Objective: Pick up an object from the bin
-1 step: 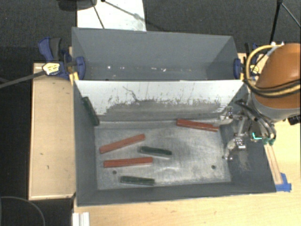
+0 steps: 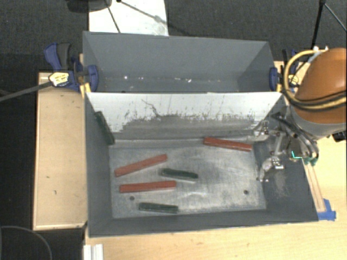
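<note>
Nearest, a dark green stick (image 2: 158, 207) is lying at the bin's (image 2: 179, 64) seven o'clock, a red-brown stick (image 2: 227, 143) at two, and the gripper (image 2: 265, 172) at three, its opening impossible to tell, is lifting nothing visible: pick not yet done.

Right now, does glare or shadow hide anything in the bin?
Camera view: light glares off the bin's back wall and worn floor; the red sticks read plainly, while the dark green stick on the shaded left wall blends in.
</note>
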Controlling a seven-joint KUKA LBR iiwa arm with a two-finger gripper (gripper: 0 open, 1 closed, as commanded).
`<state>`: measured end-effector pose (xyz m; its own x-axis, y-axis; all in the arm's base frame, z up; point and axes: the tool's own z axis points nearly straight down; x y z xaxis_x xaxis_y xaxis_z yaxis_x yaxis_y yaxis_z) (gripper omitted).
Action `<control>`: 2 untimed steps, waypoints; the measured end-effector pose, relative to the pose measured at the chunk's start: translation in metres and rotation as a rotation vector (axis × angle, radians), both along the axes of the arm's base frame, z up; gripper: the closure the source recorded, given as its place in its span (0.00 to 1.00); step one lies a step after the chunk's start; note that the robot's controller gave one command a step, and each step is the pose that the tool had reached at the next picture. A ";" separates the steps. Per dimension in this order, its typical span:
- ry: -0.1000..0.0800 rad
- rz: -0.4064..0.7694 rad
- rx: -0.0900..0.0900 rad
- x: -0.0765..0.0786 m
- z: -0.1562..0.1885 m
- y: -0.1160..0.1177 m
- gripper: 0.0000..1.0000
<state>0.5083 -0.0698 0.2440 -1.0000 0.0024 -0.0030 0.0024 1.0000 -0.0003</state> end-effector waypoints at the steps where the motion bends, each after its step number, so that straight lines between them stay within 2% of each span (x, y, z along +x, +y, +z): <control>1: -0.008 0.020 -0.001 0.003 -0.046 0.023 0.00; 2: 0.002 0.081 0.000 0.026 -0.069 0.082 0.00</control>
<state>0.5343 0.0123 0.1747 -0.9969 -0.0788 -0.0008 -0.0788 0.9969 0.0000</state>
